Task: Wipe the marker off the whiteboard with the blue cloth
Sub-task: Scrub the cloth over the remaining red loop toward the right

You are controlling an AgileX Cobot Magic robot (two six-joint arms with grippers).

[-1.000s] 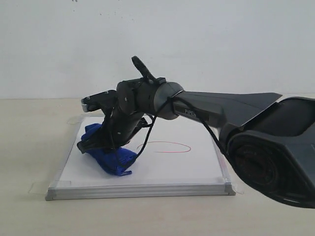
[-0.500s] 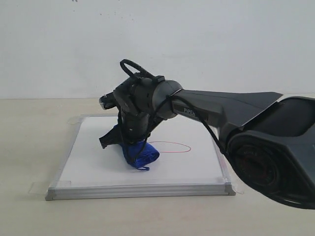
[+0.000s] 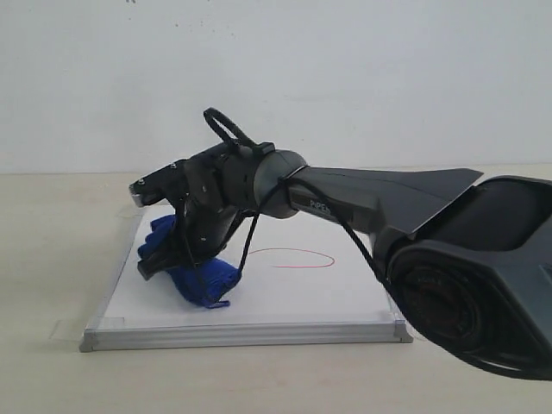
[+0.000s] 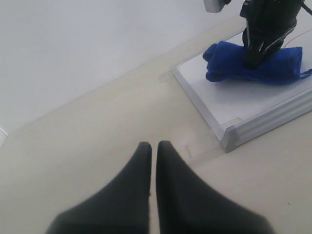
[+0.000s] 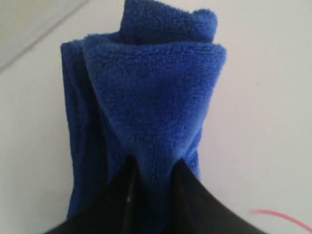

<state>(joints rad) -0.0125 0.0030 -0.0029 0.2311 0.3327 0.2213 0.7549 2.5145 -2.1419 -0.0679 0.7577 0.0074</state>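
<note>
We lose plenty behind the right arm. Its big dark housing covers the whiteboard's (image 3: pixel 293 297) side toward the bench's (image 3: pixel 52 259) right edge. A black cable (image 3: pixel 247 246) hangs across the spot where the marker (image 3: pixel 297 259) line would run on, so we see only one thin red loop, and whether it goes on behind the cloth we cannot tell. In the right wrist view only a short red curve (image 5: pixel 282 217) shows at the border.

The right gripper (image 3: pixel 177 254) has its jaws clamped on the blue cloth (image 3: pixel 203 280), with a fold pinched between them and the tips sunk in the pile (image 5: pixel 156 97). The cloth rests on the board's half toward the bench's left edge, just beside the red loop but apart from it. It is a thick, fuzzy microfibre roll, and a small loop pokes out toward the near edge.

The board is flat, matte white and roughly square. It has a ribbed silver-grey frame (image 3: pixel 241 335), and clear tape (image 3: pixel 69 329) holds its corner to the pale beige bench.

The left gripper (image 4: pixel 154 146) shows only in its own view. Its smooth black jaws are together with a hairline slit between them, over bare bench off the board's taped corner. Behind the far edge rises a plain white wall (image 3: pixel 345 69).
</note>
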